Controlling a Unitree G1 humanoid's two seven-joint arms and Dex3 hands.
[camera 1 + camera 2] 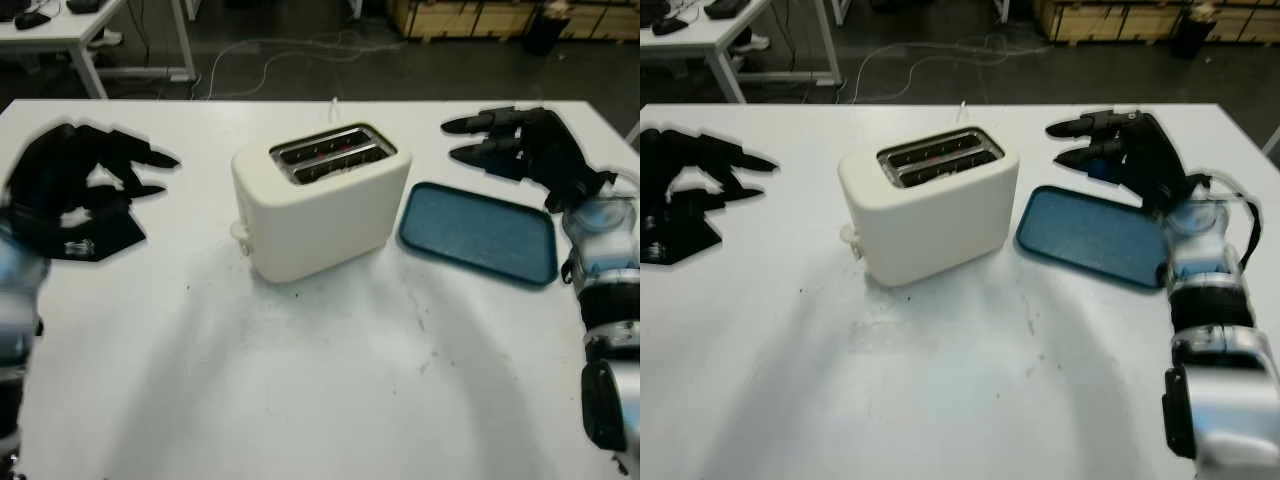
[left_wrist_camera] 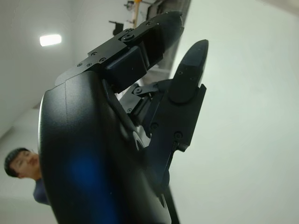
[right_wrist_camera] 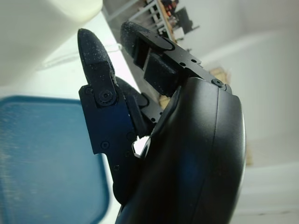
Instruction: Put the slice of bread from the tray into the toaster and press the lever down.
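Two black hands hang over a white table (image 1: 300, 380), one at each side of a cream toaster (image 1: 320, 205). The toaster stands near the middle of the table, turned a little, with both slots facing up and dark inside; a small cream lever (image 1: 240, 235) sticks out low on its left end. Whether a slice sits down in the slots cannot be told.

Just to the right of the toaster lies a blue tray (image 1: 480, 232), flat on the table and bare, with no bread on it. Its near corner comes close to the toaster's right end without touching.

The left hand (image 1: 75, 190) is open and holds nothing, well to the left of the toaster, its fingers pointing toward it. The right hand (image 1: 1120, 150) is open too and holds nothing, above the far edge of the tray, fingers pointing left toward the toaster's top.

In the left wrist view a person (image 2: 25, 170) shows in the background. Beyond the table, a white cable (image 1: 290, 60) lies on the dark floor.
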